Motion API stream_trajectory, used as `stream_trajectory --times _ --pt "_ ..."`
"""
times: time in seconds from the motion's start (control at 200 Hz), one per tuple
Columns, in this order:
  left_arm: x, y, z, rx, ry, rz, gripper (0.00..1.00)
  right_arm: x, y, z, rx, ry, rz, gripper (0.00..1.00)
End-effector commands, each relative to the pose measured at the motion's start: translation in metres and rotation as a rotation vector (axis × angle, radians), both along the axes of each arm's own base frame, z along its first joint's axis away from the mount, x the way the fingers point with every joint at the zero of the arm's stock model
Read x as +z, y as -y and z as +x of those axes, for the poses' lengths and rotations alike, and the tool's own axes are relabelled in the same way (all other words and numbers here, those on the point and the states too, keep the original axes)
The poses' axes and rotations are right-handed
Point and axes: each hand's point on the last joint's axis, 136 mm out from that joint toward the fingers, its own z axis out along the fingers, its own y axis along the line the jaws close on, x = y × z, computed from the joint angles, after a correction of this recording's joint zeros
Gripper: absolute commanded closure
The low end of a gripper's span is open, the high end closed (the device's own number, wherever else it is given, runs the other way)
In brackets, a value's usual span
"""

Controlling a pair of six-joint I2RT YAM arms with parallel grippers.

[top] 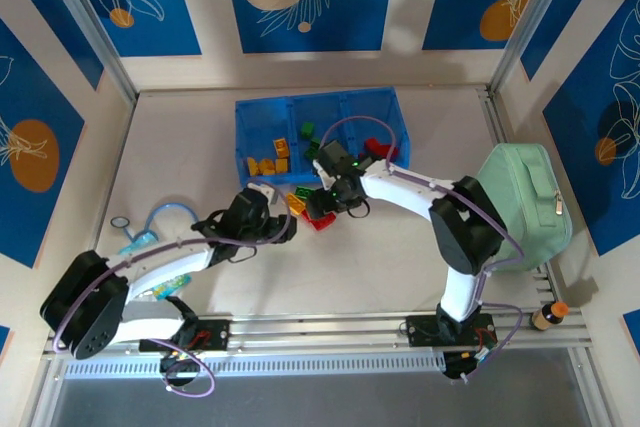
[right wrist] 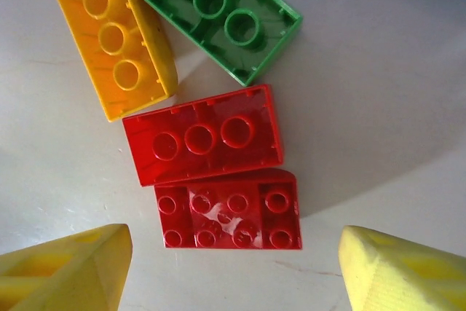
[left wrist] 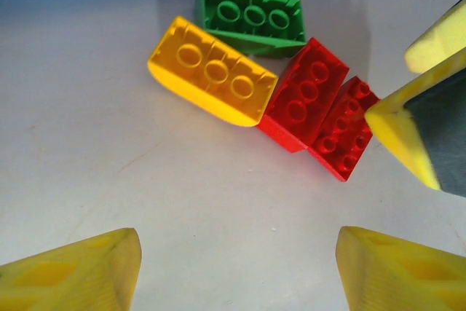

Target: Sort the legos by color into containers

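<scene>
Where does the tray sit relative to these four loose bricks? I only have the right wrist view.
Observer: In the top view, the blue tray lies just beyond the loose bricks, toward the far wall.
Operator: Anything sorted in it?
Observer: Yes. Yellow-orange bricks lie in its left compartment and red ones in its right.
Operator: And the left gripper?
Observer: The left gripper is open and faces the same cluster from the left. Its camera catches the right gripper's fingers close beside the studs-up red brick.
</scene>
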Motion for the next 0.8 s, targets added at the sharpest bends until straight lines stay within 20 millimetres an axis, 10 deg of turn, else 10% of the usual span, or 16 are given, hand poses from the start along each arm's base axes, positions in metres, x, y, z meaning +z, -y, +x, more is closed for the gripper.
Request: stream_trajectory --times 0.0,0.585,0.795 --pt "0.012 0.005 0.003 0.015 0.021 -0.099 0.29 -0.007 0.004 -0.003 0.020 -0.014 -0.084 0.24" --pt "0.002 -0.011 -0.005 0.037 0.013 -0.091 0.29 -0.038 -0.008 -0.020 0.052 -0.109 -0.124 0.31" --pt "0.003 -0.011 -0.003 0.038 0.016 -0.088 0.29 -0.033 -0.002 -0.024 0.028 -0.095 -0.133 0.58"
